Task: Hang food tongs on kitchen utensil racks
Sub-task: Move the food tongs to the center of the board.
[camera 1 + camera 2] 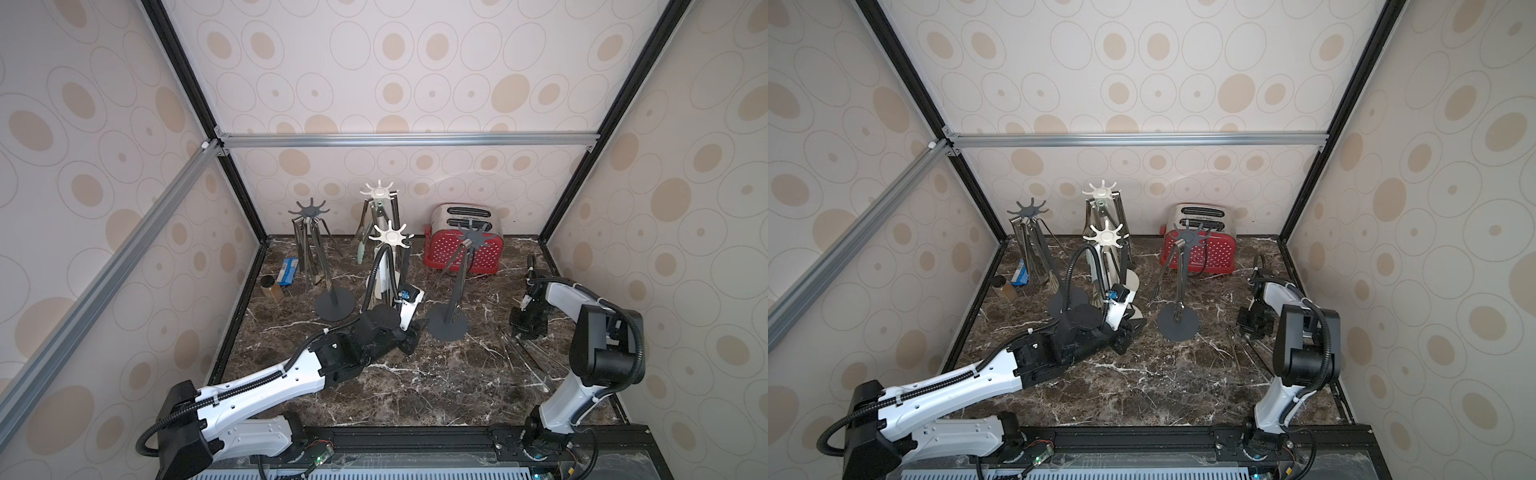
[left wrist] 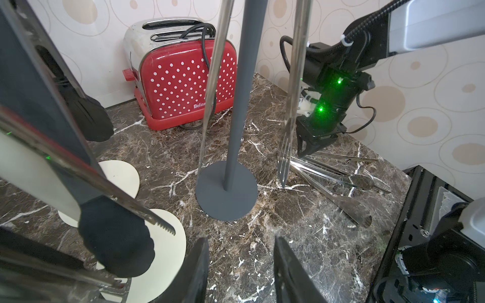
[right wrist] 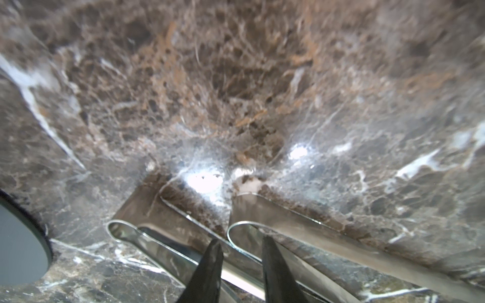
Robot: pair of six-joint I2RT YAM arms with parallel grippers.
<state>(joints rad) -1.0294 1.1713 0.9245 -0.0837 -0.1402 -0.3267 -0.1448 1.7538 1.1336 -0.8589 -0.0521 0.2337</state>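
Loop of steel tongs (image 3: 301,228) inside parted right hand (image 3: 240,241)

Four upright kitchen utensil racks (image 2: 236,105), two dark grey, two cream-white (image 1: 390,237); steel food tongs (image 1: 304,253) hang from every star crown; loose tongs (image 2: 338,171) lie flat, clustered on the counter (image 1: 415,386).

Setting: a robotics lab booth dressed as a kitchen corner.
Evidence: bare aluminium frame bars (image 1: 407,139) holding wall panels (image 1: 415,62) papered with beige rings; a dark marble-look worktop (image 1: 415,386); a red polka-dot toaster (image 1: 463,245) at its back edge; utensil racks (image 1: 309,212) hung with tongs (image 1: 305,257); two robot arms (image 1: 266,382) mounted along its front edge.
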